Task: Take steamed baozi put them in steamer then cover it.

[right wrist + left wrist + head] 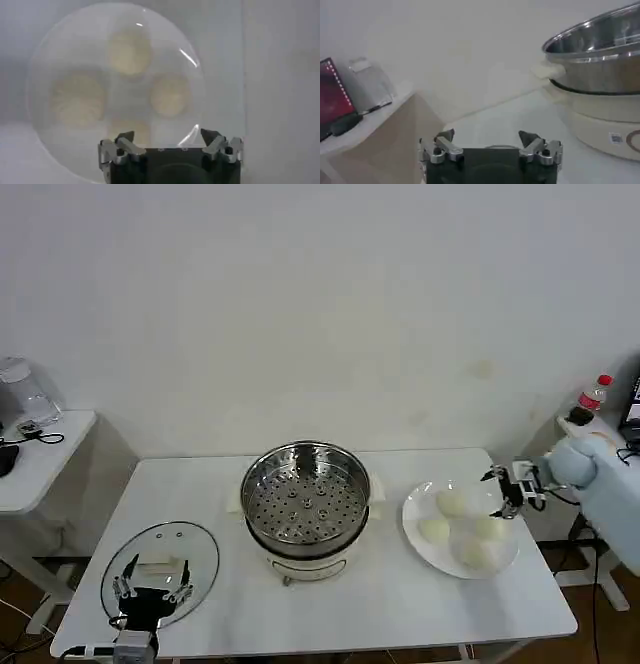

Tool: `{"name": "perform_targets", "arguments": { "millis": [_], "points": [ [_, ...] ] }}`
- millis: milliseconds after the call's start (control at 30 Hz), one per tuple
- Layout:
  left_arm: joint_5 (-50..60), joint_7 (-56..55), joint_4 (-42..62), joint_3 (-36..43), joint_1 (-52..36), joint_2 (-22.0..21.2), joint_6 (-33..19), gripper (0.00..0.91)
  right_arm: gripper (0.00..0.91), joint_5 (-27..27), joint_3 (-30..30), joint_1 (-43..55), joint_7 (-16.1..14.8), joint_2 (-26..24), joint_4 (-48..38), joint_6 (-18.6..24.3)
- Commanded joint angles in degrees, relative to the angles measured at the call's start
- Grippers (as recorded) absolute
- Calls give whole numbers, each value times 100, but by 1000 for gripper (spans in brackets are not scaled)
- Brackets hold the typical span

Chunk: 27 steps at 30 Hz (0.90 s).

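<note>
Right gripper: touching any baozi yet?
Cannot tell. In the head view the right gripper, open, overlaps the plate's rim beside a steamed baozi; the right wrist view shows no contact, height unclear.

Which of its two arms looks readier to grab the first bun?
The right. Its right gripper hangs open over the plate of steamed baozi, while the left gripper sits open by the cover, across the steamer.

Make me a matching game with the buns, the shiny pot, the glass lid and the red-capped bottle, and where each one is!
1. steamed baozi
2. steamer
3. cover
4. bottle

a. lying flat on the table's left side
b. middle of the table
c. on the white plate
d. off the table, far right

Pairs: 1-c, 2-b, 3-a, 4-d
</note>
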Motion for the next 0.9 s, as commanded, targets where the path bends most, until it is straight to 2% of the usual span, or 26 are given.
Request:
{"name": "perform_targets", "arguments": {
  "millis": [33, 267, 700, 900],
  "points": [
    [22, 12, -13, -7, -22, 8, 9, 907, 907, -81, -645, 639, -353, 616, -833, 98],
    [37, 18, -62, -73, 30, -25, -4, 907, 907, -504, -307, 564, -130, 1214, -1592, 281],
    [64, 17, -77, -95, 35, -68, -3, 907, 907, -845, -114, 455, -11, 1508, -1919, 327],
    [64, 15, -80, -89, 40, -72, -6, 907, 746, -870, -121, 417, -6, 1493, -1921, 306]
  ]
}}
